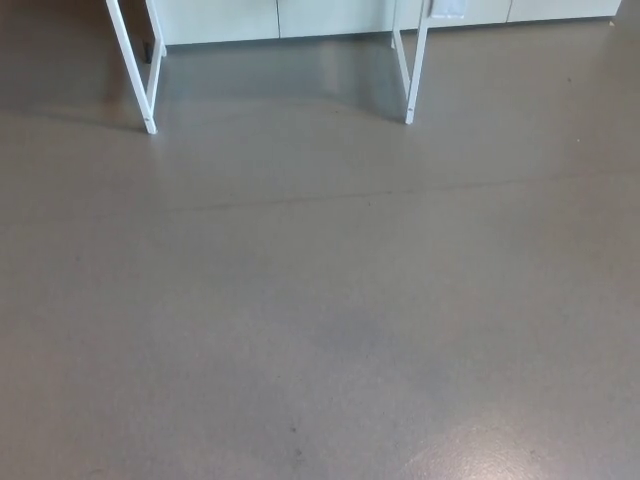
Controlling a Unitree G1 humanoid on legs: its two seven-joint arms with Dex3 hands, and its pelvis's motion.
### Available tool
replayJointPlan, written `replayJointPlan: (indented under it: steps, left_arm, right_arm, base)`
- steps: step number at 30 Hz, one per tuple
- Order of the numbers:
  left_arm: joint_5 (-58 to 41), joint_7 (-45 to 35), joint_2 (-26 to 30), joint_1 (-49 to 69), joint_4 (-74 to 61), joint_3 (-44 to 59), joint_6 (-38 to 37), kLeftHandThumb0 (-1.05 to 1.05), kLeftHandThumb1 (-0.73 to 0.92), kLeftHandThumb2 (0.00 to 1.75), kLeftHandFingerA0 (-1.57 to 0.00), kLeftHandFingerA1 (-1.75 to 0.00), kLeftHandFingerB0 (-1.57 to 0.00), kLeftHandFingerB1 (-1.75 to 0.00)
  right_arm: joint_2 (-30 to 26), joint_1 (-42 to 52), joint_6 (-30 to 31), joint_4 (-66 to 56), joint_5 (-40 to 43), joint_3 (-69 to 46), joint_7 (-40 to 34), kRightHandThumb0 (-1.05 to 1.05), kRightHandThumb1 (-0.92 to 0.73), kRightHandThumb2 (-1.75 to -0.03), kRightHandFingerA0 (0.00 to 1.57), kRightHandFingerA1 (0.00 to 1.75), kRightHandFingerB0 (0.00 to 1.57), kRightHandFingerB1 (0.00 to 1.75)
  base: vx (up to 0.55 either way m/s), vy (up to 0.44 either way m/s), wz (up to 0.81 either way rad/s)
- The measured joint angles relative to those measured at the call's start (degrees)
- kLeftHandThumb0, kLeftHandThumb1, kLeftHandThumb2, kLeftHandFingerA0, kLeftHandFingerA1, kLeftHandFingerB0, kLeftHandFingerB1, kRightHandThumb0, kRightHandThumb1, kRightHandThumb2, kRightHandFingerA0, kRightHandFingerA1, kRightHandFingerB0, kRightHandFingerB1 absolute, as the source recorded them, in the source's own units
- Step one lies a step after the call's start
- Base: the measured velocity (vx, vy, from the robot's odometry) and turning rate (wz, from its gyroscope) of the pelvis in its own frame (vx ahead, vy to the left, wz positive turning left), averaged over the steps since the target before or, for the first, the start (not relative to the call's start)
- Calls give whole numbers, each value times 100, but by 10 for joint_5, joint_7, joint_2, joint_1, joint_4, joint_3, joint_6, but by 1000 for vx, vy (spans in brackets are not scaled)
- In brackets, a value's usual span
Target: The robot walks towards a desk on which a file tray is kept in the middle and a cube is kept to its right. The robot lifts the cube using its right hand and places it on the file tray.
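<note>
Grey, smooth and faintly glossy, the floor (320, 300) fills almost the whole head view, up to a row of pale, flat-fronted cabinet panels (330, 15) along the top edge. Before those panels stand two white metal leg frames, well apart from each other. The left leg frame (133, 70) is made of two slim bars that lean together and meet at one foot on the floor. The right leg frame (411, 75) is built the same way (the picture cuts both off above, so the tabletop they carry is out of sight). Between the two frames the floor is darker, under a soft shadow (280, 75). A thin, faint line (350, 193) crosses the floor from side to side below the feet. A paler sheen (500, 455) lies at the lower right, with a tiny dark speck (293, 429) to its left. Neither the left hand nor the right hand comes into the picture, so I cannot tell whether either is released, clenched or grasping. The cube and the file tray lie outside the view too, and their place cannot be told.
</note>
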Motion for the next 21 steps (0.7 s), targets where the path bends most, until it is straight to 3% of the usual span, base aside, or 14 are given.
replayJointPlan:
  steps: [1, 4, 7, 8, 10, 11, 12, 13, 14, 15, 16, 17, 21]
  left_arm:
    - [-5, -1, 2, 0, -5, 9, 0, -73, 61, 126, 0, -64, 0, -55]
    - [-10, 6, 9, -1, -8, 17, -1, -77, 61, 127, -2, -64, -7, -56]
    - [-11, 16, 15, 0, -6, 19, -1, -78, 59, 126, 0, -63, -5, -54]
    - [-12, 20, 16, -2, -7, 20, -1, -78, 58, 119, -6, -69, 0, -52]
    - [-14, 23, 13, 1, -6, 23, -3, -71, 56, 125, -5, -66, 0, -56]
    - [-16, 25, 10, 3, -5, 26, -4, -68, 60, 118, -9, -75, 0, -39]
    - [-18, 27, 9, 4, -5, 28, -4, -68, 53, 122, -3, -64, 0, -53]
    - [-20, 29, 8, 4, -5, 30, -5, -68, 51, 120, -4, -64, 0, -53]
    - [-21, 32, 7, 3, -4, 31, -6, -65, 55, 113, -6, -70, 0, -33]
    - [-22, 34, 7, 2, -2, 30, -6, -71, 53, 121, -3, -63, 0, -53]
    - [-22, 35, 7, 2, -1, 28, -7, -71, 53, 121, -3, -63, 0, -53]
    - [-22, 36, 7, 4, 0, 27, -8, -65, 54, 114, 0, -68, 0, -28]
    - [-24, 39, 7, 1, -1, 25, -12, -69, 56, 111, 0, -60, 0, -15]
  right_arm:
    - [4, -24, 5, 9, 5, -11, 1, -80, -56, -86, 30, 49, 0, 12]
    - [10, -53, 9, 18, 18, -39, 2, -75, -52, -84, 28, 51, 0, 12]
    - [18, -56, 5, 21, 26, -56, 2, -75, -52, -86, 25, 50, 0, 15]
    - [20, -58, 5, 23, 27, -57, 2, -76, -52, -87, 25, 50, 0, 17]
    - [20, -60, 4, 25, 29, -61, 0, -74, -52, -87, 24, 51, 0, 18]
    - [20, -61, 4, 26, 31, -65, -1, -76, -53, -88, 25, 52, 0, 17]
    - [20, -62, 4, 27, 32, -69, -2, -83, -57, -90, 27, 51, 0, 13]
    - [21, -63, 3, 27, 34, -74, -4, -84, -59, -92, 28, 51, 0, 13]
    - [22, -62, 2, 27, 36, -77, -6, -83, -59, -92, 27, 52, 0, 15]
    - [23, -61, 0, 28, 36, -77, -9, -87, -60, -96, 24, 50, 0, 16]
    - [24, -60, 0, 29, 37, -77, -11, -87, -60, -96, 24, 50, 0, 16]
    - [25, -60, 0, 30, 37, -76, -11, -89, -62, -95, 30, 52, 0, 14]
    - [41, -55, -3, 31, 39, -76, -12, -92, -63, -97, 29, 51, 0, 12]
  base:
    - [0, 0, 0]
    - [50, 2, -3]
    - [-30, 11, 35]
    - [-11, 27, 66]
    - [-4, 20, -6]
    - [0, 0, 0]
    - [108, 70, -3]
    - [93, 91, -5]
    - [19, 144, -9]
    - [125, 186, -14]
    - [179, 237, -21]
    - [194, 269, -40]
    - [236, 9, -22]
